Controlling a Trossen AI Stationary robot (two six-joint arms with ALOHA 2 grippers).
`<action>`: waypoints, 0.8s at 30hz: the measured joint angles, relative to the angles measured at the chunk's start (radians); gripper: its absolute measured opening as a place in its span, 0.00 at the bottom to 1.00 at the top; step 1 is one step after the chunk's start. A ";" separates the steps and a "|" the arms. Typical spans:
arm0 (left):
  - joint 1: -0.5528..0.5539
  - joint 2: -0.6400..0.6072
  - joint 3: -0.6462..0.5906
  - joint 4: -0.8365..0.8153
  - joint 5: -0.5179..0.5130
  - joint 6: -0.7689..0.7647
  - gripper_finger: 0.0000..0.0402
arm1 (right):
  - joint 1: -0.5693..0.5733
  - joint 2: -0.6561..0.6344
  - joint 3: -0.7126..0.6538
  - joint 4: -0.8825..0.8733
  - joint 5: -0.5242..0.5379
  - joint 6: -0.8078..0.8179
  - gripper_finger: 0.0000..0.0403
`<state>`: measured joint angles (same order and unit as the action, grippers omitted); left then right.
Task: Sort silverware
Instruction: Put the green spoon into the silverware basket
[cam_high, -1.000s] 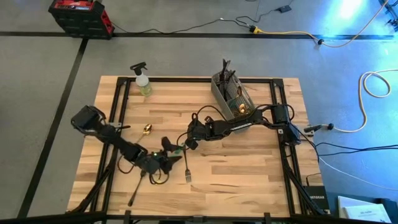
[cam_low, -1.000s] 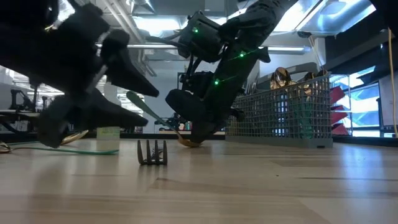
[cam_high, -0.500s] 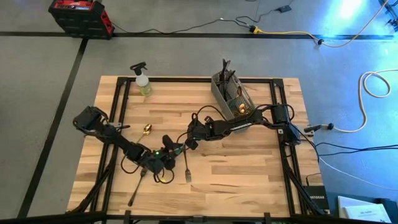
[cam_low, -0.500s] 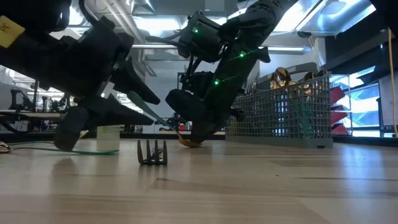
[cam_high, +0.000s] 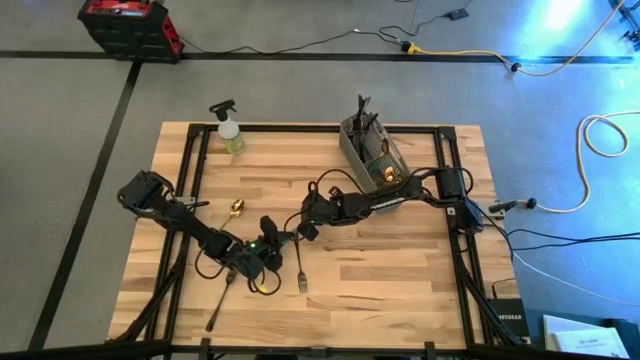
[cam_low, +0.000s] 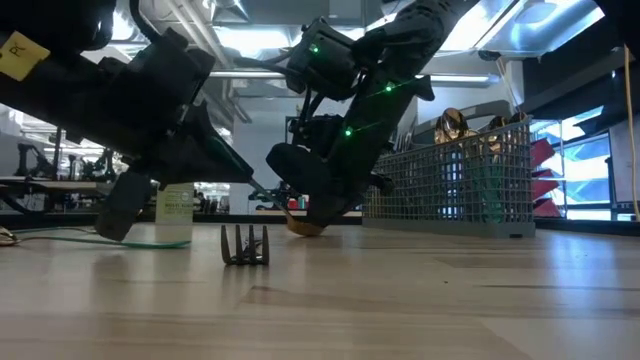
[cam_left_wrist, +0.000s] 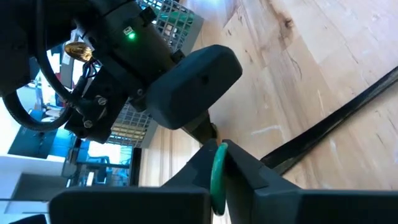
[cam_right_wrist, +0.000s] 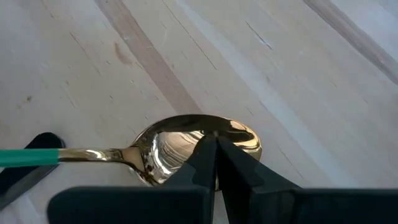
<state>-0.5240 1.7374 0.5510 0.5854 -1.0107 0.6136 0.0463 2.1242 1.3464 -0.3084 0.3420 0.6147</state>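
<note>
Wooden tabletop (cam_high: 400, 270), mid-span: my right gripper (cam_right_wrist: 214, 155) pinches the bowl of a green-handled spoon (cam_right_wrist: 186, 146) while my left gripper (cam_left_wrist: 217, 177) clamps its handle. If both pull at once, I judge the spoon could twist free and drop.

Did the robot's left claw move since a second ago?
Yes. Seen from above, the left gripper has slid a little toward the back of the wooden table, and it now clamps the green handle of the gold spoon.
</note>
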 joint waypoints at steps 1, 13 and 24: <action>0.000 0.000 0.000 0.000 -0.001 0.000 0.00 | 0.000 0.000 0.000 -0.001 0.000 -0.014 0.00; -0.018 0.000 0.000 0.003 -0.035 0.001 0.00 | 0.072 -0.197 -0.002 -0.079 0.141 -0.102 0.09; -0.086 0.000 0.057 0.151 -0.281 0.403 0.00 | 0.403 -0.347 -0.002 -0.189 0.562 0.000 0.20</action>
<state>-0.6100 1.7370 0.6082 0.7367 -1.2916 1.0165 0.4493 1.7776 1.3445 -0.4973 0.9042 0.6151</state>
